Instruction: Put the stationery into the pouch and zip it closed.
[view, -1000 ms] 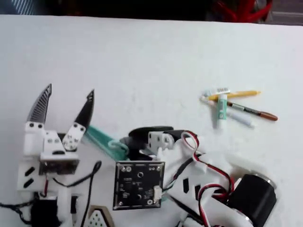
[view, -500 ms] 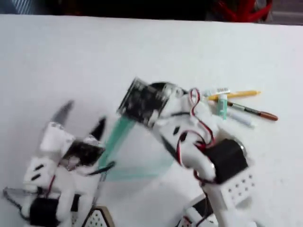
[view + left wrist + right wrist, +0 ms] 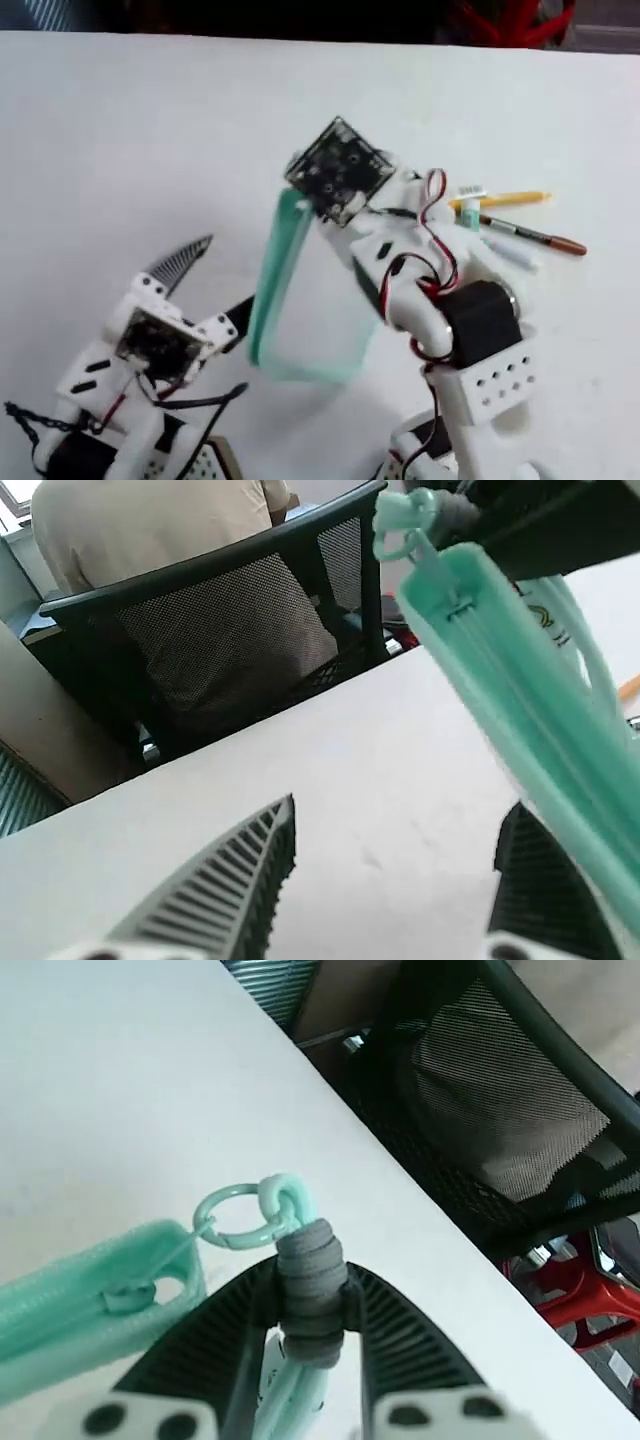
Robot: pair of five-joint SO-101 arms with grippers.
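Observation:
The teal zip pouch (image 3: 300,300) hangs tilted above the table, held up by its pull end. My right gripper (image 3: 310,1265) is shut on the grey wound pull, just below the teal ring (image 3: 235,1220) at the zipper's end. In the high view that arm's camera board (image 3: 340,170) covers the grip. Low at the near left, my left gripper (image 3: 228,272) is open with nothing in it. One of its fingers (image 3: 545,890) stands close beside the pouch's zipper edge (image 3: 520,710). The stationery (image 3: 500,225), pens and a small tube, lies in a heap on the table at the right.
The white table (image 3: 150,120) has free room across its far left half. A black mesh chair (image 3: 230,620) stands beyond the table's far edge, seen also in the right wrist view as the chair (image 3: 500,1090). The right arm's body (image 3: 470,340) fills the near right.
The right arm has lifted the pouch off the table and swung it away from the near edge. The left gripper has turned from pointing away to pointing right, toward the pouch.

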